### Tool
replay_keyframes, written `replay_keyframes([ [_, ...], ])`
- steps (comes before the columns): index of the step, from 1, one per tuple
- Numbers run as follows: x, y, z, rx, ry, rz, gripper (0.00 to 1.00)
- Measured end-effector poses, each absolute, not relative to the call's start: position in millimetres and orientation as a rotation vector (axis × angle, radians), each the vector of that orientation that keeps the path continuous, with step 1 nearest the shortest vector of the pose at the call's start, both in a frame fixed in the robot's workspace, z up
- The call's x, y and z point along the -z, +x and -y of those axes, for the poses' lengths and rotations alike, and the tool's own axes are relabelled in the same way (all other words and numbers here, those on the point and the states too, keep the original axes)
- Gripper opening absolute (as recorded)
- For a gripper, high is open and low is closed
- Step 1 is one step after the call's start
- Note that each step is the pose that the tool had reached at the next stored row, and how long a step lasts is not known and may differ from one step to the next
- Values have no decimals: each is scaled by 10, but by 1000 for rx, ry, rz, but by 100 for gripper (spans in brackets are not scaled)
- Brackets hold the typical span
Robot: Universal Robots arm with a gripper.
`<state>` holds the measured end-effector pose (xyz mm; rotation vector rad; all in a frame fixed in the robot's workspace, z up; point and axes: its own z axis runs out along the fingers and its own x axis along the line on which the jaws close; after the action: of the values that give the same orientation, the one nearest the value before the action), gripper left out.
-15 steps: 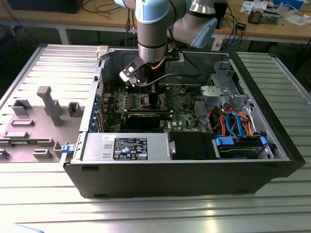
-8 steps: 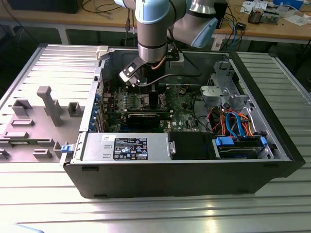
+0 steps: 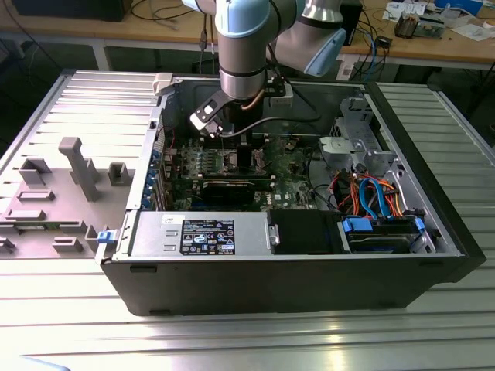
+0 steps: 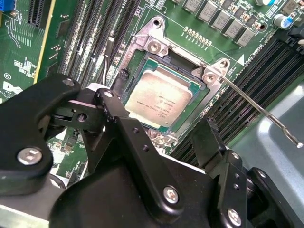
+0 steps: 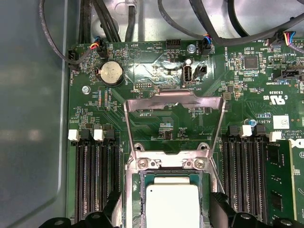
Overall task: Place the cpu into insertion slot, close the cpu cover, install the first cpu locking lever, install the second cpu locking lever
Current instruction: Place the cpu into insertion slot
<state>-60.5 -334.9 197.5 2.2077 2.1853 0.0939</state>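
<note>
The cpu [image 4: 160, 100] [image 5: 172, 205], a flat silver-grey square, lies in the insertion slot [image 4: 153, 46] [image 5: 166, 163] on the green board. In both wrist views my gripper [image 4: 167, 100] [image 5: 168, 208] hangs just above it, open. One black finger [image 4: 124, 76] is on one side of the chip and the other finger [image 4: 210, 127] on the opposite side, neither touching it. The cpu cover [image 5: 175, 98], a thin metal frame with a square window, stands flipped up from its hinge at the slot's edge. A thin wire locking lever [image 4: 259, 110] sticks up and outward beside the slot. In the exterior view the gripper [image 3: 229, 133] reaches down into the computer case.
Black memory slots [image 5: 92, 180] [image 5: 244, 175] flank the socket on both sides. Cable bundles [image 5: 109, 19] run along the board's far edge. In the exterior view the open case [image 3: 286, 255] lies on a slatted metal table, with a grey fixture [image 3: 77, 166] at its left.
</note>
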Motion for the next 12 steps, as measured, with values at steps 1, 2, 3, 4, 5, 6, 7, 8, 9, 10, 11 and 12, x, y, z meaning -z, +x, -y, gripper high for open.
replay_keyframes([
  [1, -1975, -605, 3349, -94, 2208, -2185, 82],
  [2, -1974, -605, 3349, -94, 2208, -2185, 82],
  [3, -1973, -604, 3349, -94, 2208, -2185, 82],
  [4, -1973, -604, 3349, -94, 2208, -2185, 80],
  [5, -1971, -604, 3349, -94, 2208, -2185, 80],
  [6, -1971, -604, 3350, -94, 2208, -2185, 73],
  [7, -1971, -604, 3350, -93, 2207, -2185, 73],
  [8, -1971, -604, 3350, -93, 2207, -2185, 73],
  [9, -1971, -604, 3350, -93, 2207, -2185, 73],
  [10, -1971, -604, 3350, -93, 2207, -2185, 73],
  [11, -1970, -604, 3350, -93, 2207, -2185, 64],
  [12, -1971, -604, 3350, -92, 2207, -2184, 64],
])
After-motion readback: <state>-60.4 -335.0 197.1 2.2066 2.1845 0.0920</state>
